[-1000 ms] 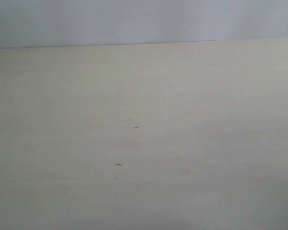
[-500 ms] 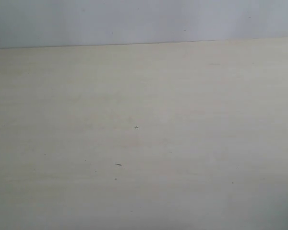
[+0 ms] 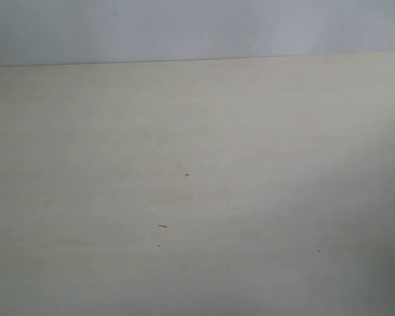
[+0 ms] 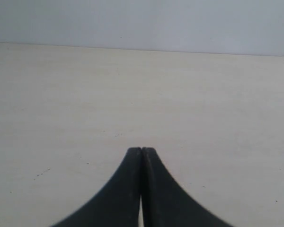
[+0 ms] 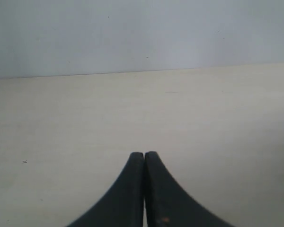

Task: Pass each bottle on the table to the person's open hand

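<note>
Table (image 3: 250, 131): wide, flat, pale beige, faint wood-look grain. It fills most of the exterior view, from the near edge of the picture up to a straight far edge. Surface looks matte, a little darker toward the lower right corner.

Wall (image 3: 184, 26): plain pale grey-blue, meets the table's far edge in a thin line; seen in all three views behind the table.

Left gripper (image 4: 141, 150): two black curved fingers pressed together at the tips, only a hairline seam between them, nothing held. It hangs over bare table, pointing toward the far edge. Cannot tell whether the tips touch the surface.

Right gripper (image 5: 145, 154): same black pair, tips closed against each other, nothing held. Over bare table as well, facing the wall. A tiny orange fleck (image 5: 164, 220) sits low on one finger.

Small marks on the table: short dark dash (image 3: 162, 226) below the middle in the exterior view; tiny cross-shaped speck (image 3: 187, 175) just above and to the right of it, apart. A few fainter dots are scattered nearby, too small to tell what they are.
</note>
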Robot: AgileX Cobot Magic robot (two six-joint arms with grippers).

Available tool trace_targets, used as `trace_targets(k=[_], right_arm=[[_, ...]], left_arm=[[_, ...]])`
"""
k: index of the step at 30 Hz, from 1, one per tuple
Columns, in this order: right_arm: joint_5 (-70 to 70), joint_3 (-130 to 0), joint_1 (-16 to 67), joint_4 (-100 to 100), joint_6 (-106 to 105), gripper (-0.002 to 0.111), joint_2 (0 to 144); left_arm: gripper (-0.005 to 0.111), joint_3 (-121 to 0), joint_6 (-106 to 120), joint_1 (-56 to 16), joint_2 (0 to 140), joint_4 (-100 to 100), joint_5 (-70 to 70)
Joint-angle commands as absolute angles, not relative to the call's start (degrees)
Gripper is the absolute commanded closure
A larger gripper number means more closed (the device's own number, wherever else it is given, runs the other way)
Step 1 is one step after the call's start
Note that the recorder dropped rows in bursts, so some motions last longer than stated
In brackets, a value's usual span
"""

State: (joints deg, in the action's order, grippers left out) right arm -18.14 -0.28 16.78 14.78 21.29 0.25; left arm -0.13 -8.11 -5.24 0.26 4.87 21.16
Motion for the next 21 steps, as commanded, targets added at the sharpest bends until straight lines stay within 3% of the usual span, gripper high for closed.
trace_targets(k=[1, 21], right_arm=[[-17.7, 0.0, 17.0, 15.0, 21.0, 0.108, 0.0], [-17.7, 0.0, 14.9, 15.0, 21.0, 0.108, 0.0]], left_arm=[[0.106, 0.0, -7.7, -5.2, 0.0, 4.2, 20.3], [0.106, 0.0, -7.7, -5.2, 0.0, 4.2, 20.3]])
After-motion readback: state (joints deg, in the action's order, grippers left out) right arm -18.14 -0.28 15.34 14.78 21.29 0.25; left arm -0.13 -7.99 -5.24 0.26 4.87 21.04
